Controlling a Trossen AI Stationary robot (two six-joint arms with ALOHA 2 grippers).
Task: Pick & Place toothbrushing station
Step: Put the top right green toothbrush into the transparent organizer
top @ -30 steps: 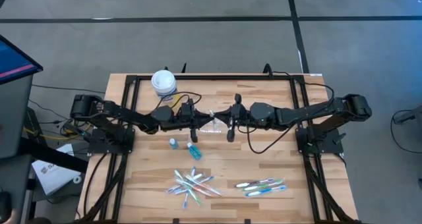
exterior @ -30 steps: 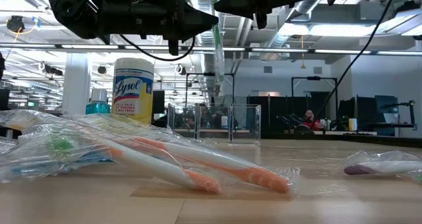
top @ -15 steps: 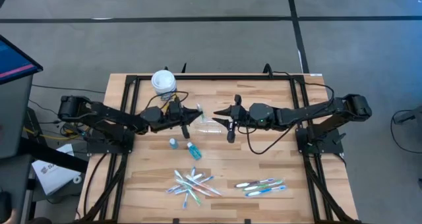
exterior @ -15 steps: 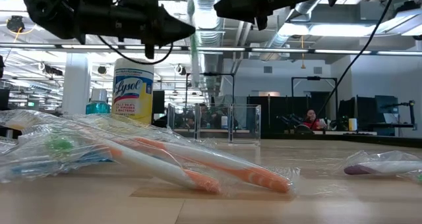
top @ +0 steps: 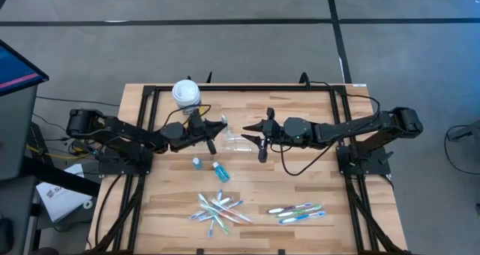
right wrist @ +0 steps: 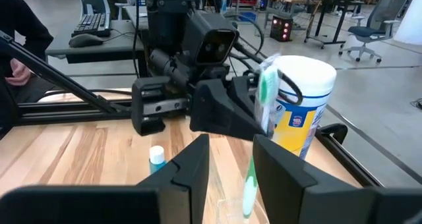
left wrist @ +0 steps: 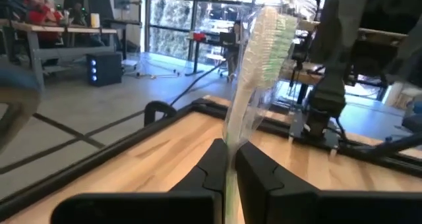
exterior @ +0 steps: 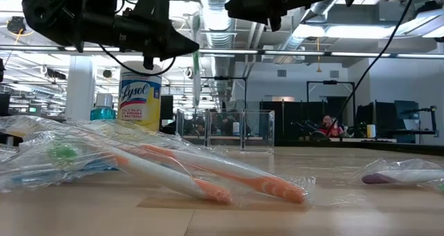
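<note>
Currently left gripper [top: 222,125] is clenched on a wrapped toothbrush [left wrist: 258,66], white handle with green bristles, still in its clear sleeve; the brush hangs from the fingertips above the table [top: 315,172], near the rear-centre. Low view shows the sleeve dangling clear of the wood.

Right gripper [top: 247,128] faces the left one across a short gap, jaws parted, gripping nothing. In the right wrist view the brush sits just beyond its fingers [right wrist: 191,165], not between them.

Clear plastic box with compartments stands upright on the table under and between the two grippers. Lysol wipes tub [top: 186,94] is at the back-left of the table, behind the left arm. Two small teal bottles [top: 218,171] sit on the wood just in front of the left gripper.

Remaining wrapped toothbrushes lie flat near the front edge in two groups: a loose pile [top: 218,211] front-centre, and a smaller bunch [top: 298,212] to the right of it, well apart from the box.
</note>
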